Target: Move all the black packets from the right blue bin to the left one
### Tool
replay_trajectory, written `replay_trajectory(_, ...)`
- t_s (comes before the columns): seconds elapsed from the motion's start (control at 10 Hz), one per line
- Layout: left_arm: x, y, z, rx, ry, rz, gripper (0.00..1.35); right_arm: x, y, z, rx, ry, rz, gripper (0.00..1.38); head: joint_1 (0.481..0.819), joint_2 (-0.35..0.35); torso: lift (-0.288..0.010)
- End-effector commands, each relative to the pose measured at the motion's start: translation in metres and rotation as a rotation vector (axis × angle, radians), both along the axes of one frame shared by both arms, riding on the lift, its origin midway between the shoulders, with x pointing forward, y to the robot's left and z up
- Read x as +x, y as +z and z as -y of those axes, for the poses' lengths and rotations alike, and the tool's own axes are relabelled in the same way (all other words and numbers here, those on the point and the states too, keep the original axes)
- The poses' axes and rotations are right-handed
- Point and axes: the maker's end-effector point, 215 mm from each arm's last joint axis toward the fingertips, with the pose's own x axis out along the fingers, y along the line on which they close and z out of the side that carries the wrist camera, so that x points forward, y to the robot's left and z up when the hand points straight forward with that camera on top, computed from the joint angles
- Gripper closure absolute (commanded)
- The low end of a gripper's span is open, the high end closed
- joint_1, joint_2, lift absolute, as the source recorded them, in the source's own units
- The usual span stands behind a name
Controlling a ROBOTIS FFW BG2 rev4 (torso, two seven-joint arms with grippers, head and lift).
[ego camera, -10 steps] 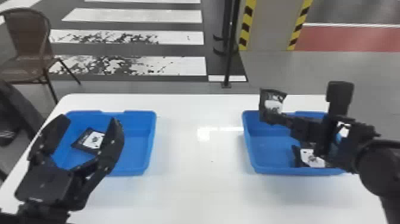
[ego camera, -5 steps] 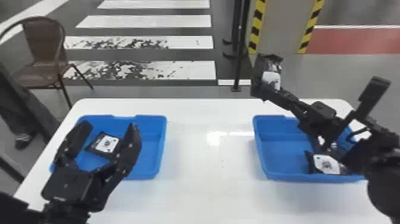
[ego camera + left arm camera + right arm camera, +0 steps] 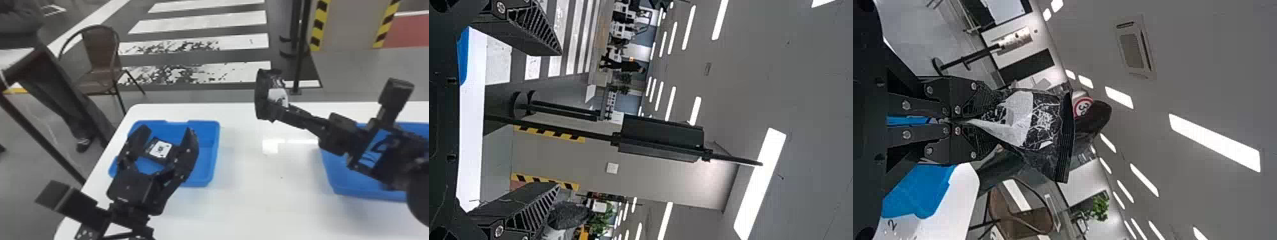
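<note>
Okay, so one black packet (image 3: 277,95) is being held in the right claw (image 3: 281,111), around the upper middle of the frame, a bit right of centre. It's pinched at one end, with the crimped end pointing away from the claw, and a white patch can be seen on it. In the right wrist view the fingers (image 3: 953,95) are closed up pretty tight on the wrapper, which looks kinda crinkled. In the head view the packet is seen against the far edge of the bench (image 3: 249,204) and the floor behind it, between the two bins and well apart from the left one.

The left claw (image 3: 168,128) is spread wide, lower left of the frame, nothing gripped. The same wide gap is shown in the left wrist view. Another packet (image 3: 159,150) can be spotted between its fingers in the head view, lying in the left blue bin (image 3: 209,153) with its white label facing up.

The right blue bin (image 3: 338,178) is partly covered by the right arm at the right edge of the frame, so its contents can't really be made out. Past the bench, a brown chair (image 3: 102,51) is seen upper left, and a dark pole (image 3: 300,57) upper right.
</note>
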Motion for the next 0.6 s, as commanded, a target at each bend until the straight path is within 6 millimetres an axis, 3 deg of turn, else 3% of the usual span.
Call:
replay_trajectory(0.0, 0.002, -0.007, 0.007, -0.021, -0.027, -0.028, 0.10, -0.016, -0.004, -0.029, -0.001, 0.070, -0.015, 1.11, 0.692, 0.224, -0.140)
replay_trajectory(0.3, 0.004, -0.012, 0.021, -0.045, -0.072, -0.050, 0.10, -0.050, -0.012, -0.076, 0.013, 0.181, -0.050, 1.11, 0.695, 0.272, -0.140)
replay_trajectory(0.5, 0.005, -0.019, 0.028, -0.043, -0.093, -0.077, 0.10, -0.068, -0.009, -0.097, 0.012, 0.231, -0.048, 1.11, 0.695, 0.302, -0.140)
